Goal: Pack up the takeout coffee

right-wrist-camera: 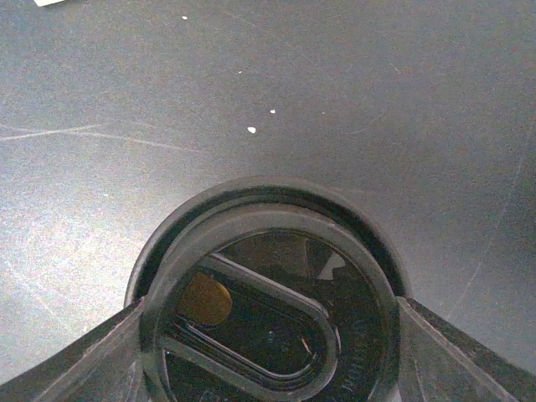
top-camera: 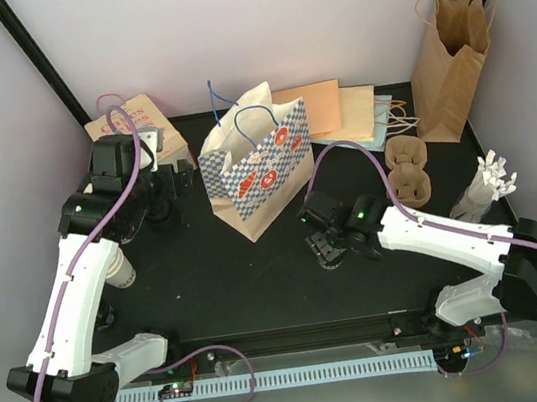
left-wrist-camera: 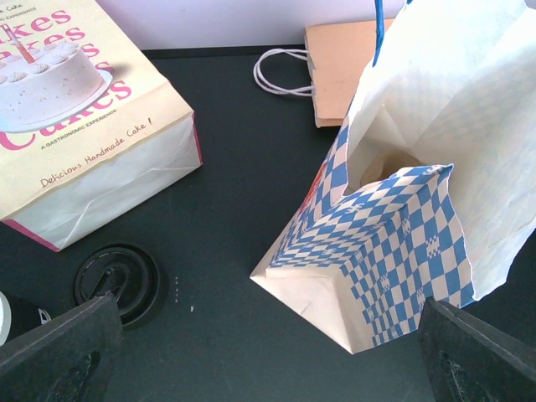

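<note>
Right wrist view shows your right jaws standing partly open and pressed against both sides of a black lid [right-wrist-camera: 268,310], so you seem to have it gripped by its rim. It is low over the dark tabletop [right-wrist-camera: 251,84], and I cannot tell whether it has lifted clear. Your left jaws are spread wide with nothing between them, hanging above the gap between the blue-checked bag [left-wrist-camera: 394,251] and the cake bag [left-wrist-camera: 84,126]. A second lid [left-wrist-camera: 117,280] lies flat on the tabletop just beside the cake bag. The checked bag stands upright with its mouth open. Something round and tan shows deep inside it, but you cannot make out what it is. A white cup [top-camera: 122,270] peeks out from under your left arm, too hidden to tell whether it is capped. A bundle of white-tipped utensils or straws leans at the far right, near a cardboard cup tray [top-camera: 408,168] that looks empty. From this I judge the packing barely begun. One lid is in hand and one is loose, no cup is plainly capped, and none is seen in the tray or the bag. Capping, loading the tray and bagging all look left to do.
</note>
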You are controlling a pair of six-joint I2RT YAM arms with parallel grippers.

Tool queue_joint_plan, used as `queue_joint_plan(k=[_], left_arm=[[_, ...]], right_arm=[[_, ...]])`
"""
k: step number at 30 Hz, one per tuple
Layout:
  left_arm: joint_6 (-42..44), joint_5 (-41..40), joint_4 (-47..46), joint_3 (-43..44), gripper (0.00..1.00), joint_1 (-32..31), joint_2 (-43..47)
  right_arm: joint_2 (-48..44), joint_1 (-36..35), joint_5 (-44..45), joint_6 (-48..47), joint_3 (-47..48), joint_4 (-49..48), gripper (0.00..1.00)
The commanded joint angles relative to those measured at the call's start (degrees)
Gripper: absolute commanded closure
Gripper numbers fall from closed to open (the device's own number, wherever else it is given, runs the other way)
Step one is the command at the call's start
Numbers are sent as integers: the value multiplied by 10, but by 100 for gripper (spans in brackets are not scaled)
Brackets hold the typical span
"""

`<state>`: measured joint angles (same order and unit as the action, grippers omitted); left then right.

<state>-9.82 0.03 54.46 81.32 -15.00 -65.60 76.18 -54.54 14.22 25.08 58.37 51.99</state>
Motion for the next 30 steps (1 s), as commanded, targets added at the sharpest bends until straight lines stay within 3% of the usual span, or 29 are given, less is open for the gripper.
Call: queue_joint_plan(k=[1, 30], left_arm=[[12, 0, -3, 5, 1, 5, 12], [18, -3, 1, -3, 1, 7, 19]], right_arm=[[6, 2, -4, -10, -4, -12, 27], [27, 2, -7, -19, 10, -1, 25]])
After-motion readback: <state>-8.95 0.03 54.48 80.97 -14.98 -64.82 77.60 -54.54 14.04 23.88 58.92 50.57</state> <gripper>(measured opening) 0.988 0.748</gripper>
